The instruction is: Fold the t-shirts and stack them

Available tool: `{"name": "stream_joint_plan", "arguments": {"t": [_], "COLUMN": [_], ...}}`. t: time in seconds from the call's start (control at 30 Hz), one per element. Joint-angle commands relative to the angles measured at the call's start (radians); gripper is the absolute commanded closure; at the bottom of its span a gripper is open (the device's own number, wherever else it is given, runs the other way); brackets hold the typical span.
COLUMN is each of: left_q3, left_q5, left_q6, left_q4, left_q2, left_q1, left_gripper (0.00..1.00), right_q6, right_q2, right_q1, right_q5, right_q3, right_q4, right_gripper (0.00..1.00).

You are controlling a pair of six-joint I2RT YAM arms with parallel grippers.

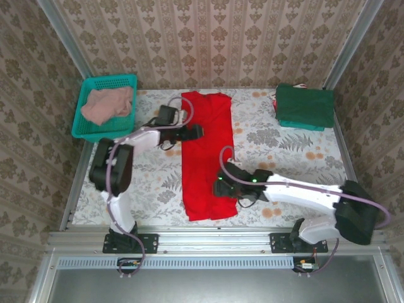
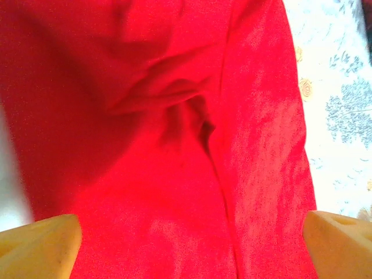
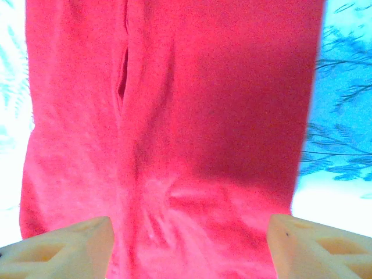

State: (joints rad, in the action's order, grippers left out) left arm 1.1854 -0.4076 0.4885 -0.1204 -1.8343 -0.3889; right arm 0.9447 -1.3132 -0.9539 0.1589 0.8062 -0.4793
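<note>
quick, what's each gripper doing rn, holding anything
left gripper: open, over the red t-shirt, holding nothing
right gripper: open, over the same shirt, holding nothing

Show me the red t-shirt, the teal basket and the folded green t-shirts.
red t-shirt (image 1: pixel 208 154), top view, middle of the cloth
teal basket (image 1: pixel 110 80), top view, far rim
folded green t-shirts (image 1: pixel 305 106), top view, top of the stack

Words to read: none in any picture.
Red t-shirt (image 1: pixel 206 154): plain red side up, no letters or numbers on it.
Green t-shirts (image 1: pixel 305 106): plain, no label to read.
Pink t-shirt (image 1: pixel 107 104): no words.
Basket (image 1: pixel 85 129): no sign or brand.
Table cloth (image 1: pixel 284 151): just flowers and leaves.
Wall (image 1: pixel 208 38): just a curly pattern.
</note>
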Motion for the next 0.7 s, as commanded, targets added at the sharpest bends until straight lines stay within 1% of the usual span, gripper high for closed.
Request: {"name": "stream_joint_plan", "arguments": {"t": [0.0,0.13,0.17,0.23,0.3,0.37,0.43,0.47,0.57,0.67], "left_q3": [-0.144,-0.406,-0.479,-0.607,-0.730,-0.822,-0.899,-0.934,-0.989,-1.007], "left_q5": [0.034,0.096,0.099,0.133,0.166,0.191,0.212,0.220,0.285,0.305], "left_q6": [-0.022,0.019,0.038,0.097,0.167,0.252,0.343,0.383,0.461,0.488], "left_q4": [-0.021,-0.060,-0.063,-0.079,-0.084,-0.103,-0.122,-0.126,-0.174,-0.180], "left_q2": [0.217,0.473,0.539,0.662,0.778,0.869,0.967,1.025,1.149,1.202], "left_q1": [0.009,-0.004,-0.015,-0.058,-0.164,-0.250,-0.324,-0.364,-0.477,-0.530], "left_gripper": [0.00,0.00,0.00,0.04,0.08,0.12,0.19,0.20,0.20,0.19], "right_q6": [0.013,0.052,0.061,0.083,0.095,0.096,0.104,0.104,0.097,0.092], "right_q2": [0.061,0.107,0.114,0.117,0.104,0.090,0.088,0.088,0.077,0.052], "right_q1": [0.016,0.012,0.004,-0.020,-0.037,-0.045,-0.052,-0.055,-0.057,-0.057], "right_q5": [0.019,-0.066,-0.087,-0.092,-0.095,-0.109,-0.114,-0.115,-0.110,-0.105], "right_q3": [-0.103,-0.221,-0.247,-0.273,-0.283,-0.287,-0.291,-0.292,-0.281,-0.278], "right_q4": [-0.068,0.027,0.057,0.082,0.090,0.112,0.134,0.146,0.147,0.158], "right_gripper": [0.28,0.30,0.32,0.32,0.32,0.34,0.35,0.35,0.35,0.35]}}
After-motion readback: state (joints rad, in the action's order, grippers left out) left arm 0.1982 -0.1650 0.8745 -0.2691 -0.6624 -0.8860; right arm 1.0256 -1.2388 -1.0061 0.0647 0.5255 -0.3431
